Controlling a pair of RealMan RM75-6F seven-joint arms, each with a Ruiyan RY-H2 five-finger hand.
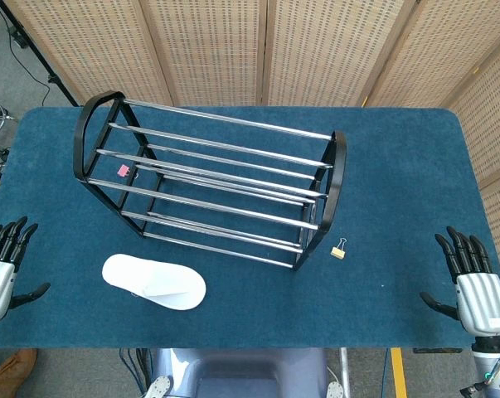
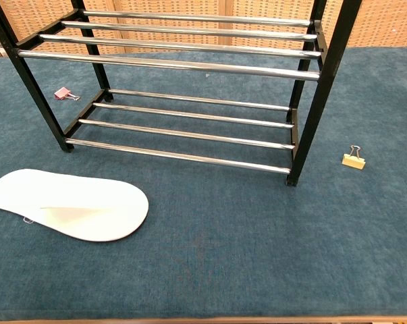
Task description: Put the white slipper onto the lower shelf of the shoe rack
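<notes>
The white slipper (image 1: 153, 282) (image 2: 69, 204) lies flat on the blue table, in front of the rack's left end. The shoe rack (image 1: 212, 181) (image 2: 190, 64) has black end frames and chrome bars; its lower shelf (image 2: 190, 128) holds nothing. At the table's left front edge my left hand (image 1: 1, 269) is open, fingers spread, well left of the slipper. Far over at the right front edge my right hand (image 1: 473, 280) is open too. Neither hand appears in the chest view.
A yellow binder clip (image 1: 339, 249) (image 2: 354, 159) lies just right of the rack's front right leg. A pink binder clip (image 1: 123, 171) (image 2: 63, 93) sits at the rack's left end. Wicker screens stand behind the table.
</notes>
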